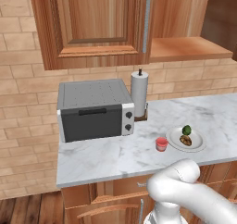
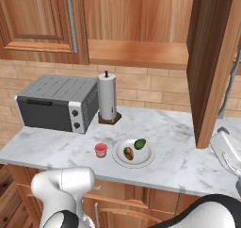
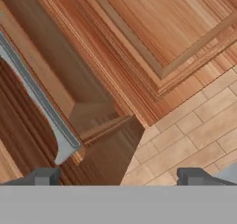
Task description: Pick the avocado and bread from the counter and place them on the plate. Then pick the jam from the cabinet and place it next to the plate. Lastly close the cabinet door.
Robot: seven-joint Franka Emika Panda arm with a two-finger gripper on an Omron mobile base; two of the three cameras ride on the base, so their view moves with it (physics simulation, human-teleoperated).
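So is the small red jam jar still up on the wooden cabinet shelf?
No, the small red jam jar stands on the marble counter, just left of the round white plate.

No readable text, label, brand or number appears on anything here: the toaster oven (image 1: 95,109) left of the paper-towel roll (image 1: 139,94) has a plain front and two unmarked knobs, and the jam (image 1: 161,144) jar carries no legible label
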